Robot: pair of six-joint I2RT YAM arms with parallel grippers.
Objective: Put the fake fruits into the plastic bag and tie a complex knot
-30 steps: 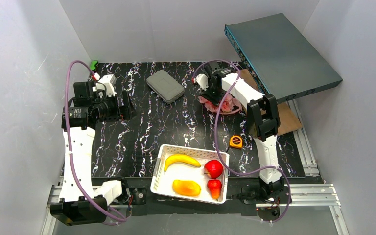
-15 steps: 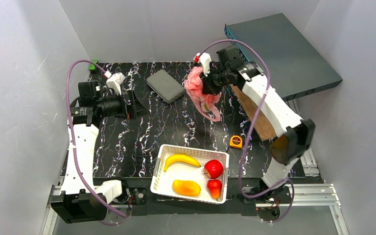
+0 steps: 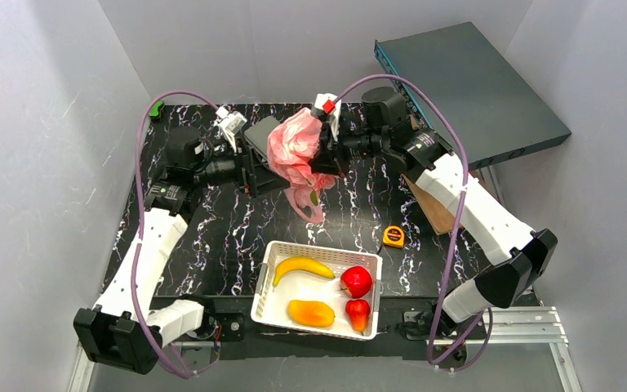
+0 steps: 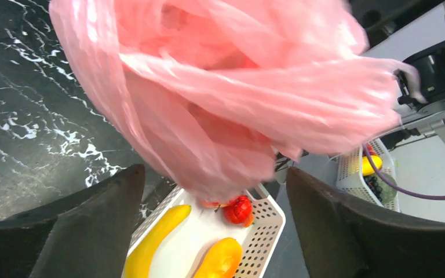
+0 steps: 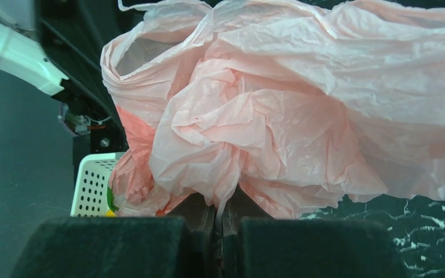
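Evidently to get its mouth opened, the right end effector [image 5: 219,211] holds the plastic bag [image 3: 294,147] aloft, clenched on a fold. The left end effector [image 3: 258,162] gapes, released, just beside it.

The pink plastic bag [image 3: 295,155] hangs crumpled and bunched in the air, one fold pinched in the right gripper [image 5: 219,211] and a thin tail drooping below. The yellow banana [image 3: 302,267], mango [image 3: 311,313], apple [image 3: 357,281] and small red pointed fruit [image 3: 358,314] lie side by side in the white basket [image 3: 326,251], well apart from the bag.
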